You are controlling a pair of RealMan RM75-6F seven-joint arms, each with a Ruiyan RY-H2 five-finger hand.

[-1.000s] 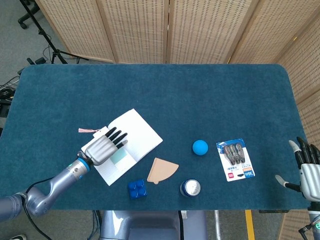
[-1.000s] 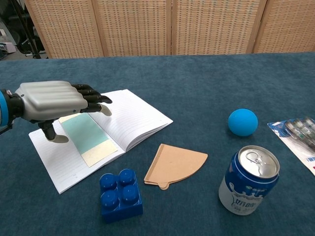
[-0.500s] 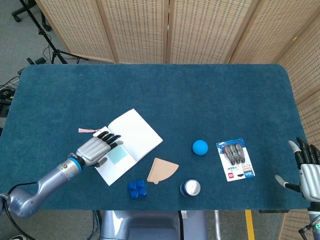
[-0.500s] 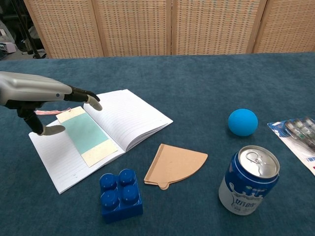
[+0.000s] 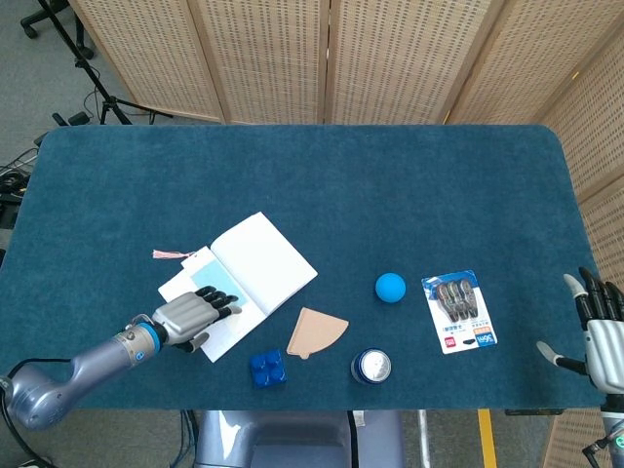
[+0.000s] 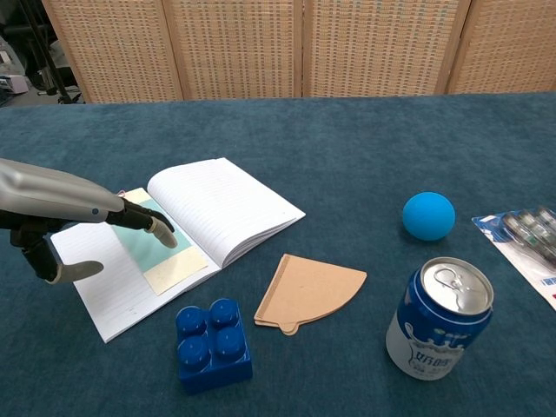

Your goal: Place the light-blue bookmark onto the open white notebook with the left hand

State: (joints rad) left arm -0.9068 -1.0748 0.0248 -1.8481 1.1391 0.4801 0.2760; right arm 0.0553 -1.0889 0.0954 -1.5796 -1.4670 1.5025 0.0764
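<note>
Head view
Bookmark (image 5: 226, 303): lies flat on the notebook's (image 5: 255, 263) left page, toward the worktop's (image 5: 322, 175) front-left part; partly hidden here under the left hand (image 5: 187, 317), with a pink tassel (image 5: 172, 254) trailing off the notebook's far-left corner.
Left hand: low over the page's near edge, fingers loosely spread and pointing across the page, nothing in its grasp.
Right hand (image 5: 600, 322): at the front-right corner, fingers apart, holding nothing.

Chest view
Bookmark (image 6: 161, 248): a light-blue strip with cream ends, flat on the lined page beside the spine; the task looks essentially done.
Left hand (image 6: 52, 217): fingertips (image 6: 160, 231) over or just touching the strip's middle, toward its right edge; contact cannot be told. Thumb hangs clear below.
Right hand: not seen in this view.
Handling: likely thin card, very light, a little flexible, smooth; it would slide on the paper at a nudge. Lying flush, it gives no edge to pinch.
Where to take hold: if it needs moving, press on the middle and slide it to the page edge, or pinch a cream end or the tassel.
Risk: a trailing finger could drag it off the page.
</note>
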